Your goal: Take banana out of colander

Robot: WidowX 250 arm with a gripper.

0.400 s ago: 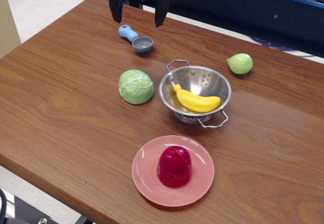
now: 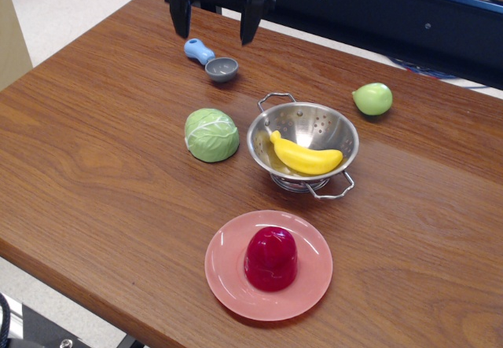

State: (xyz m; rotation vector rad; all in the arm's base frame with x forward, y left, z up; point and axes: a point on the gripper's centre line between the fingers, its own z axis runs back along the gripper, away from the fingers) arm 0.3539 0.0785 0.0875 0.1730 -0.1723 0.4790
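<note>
The yellow banana (image 2: 305,156) lies inside the shiny steel colander (image 2: 331,122), which stands upright near the middle of the wooden table (image 2: 86,159). My gripper (image 2: 214,35) hangs at the far edge of the table, up and to the left of the colander, well apart from it. Its two black fingers (image 2: 180,18) are spread wide and hold nothing. It hovers just above a small blue-handled grey scoop (image 2: 214,62).
A green cabbage (image 2: 211,134) sits just left of the colander. A green pear-like fruit (image 2: 372,98) lies to its upper right. A pink plate (image 2: 314,285) with a dark red dome (image 2: 271,258) is in front. A dark blue frame (image 2: 377,10) runs behind the table.
The gripper has shifted very slightly; nothing else has moved.
</note>
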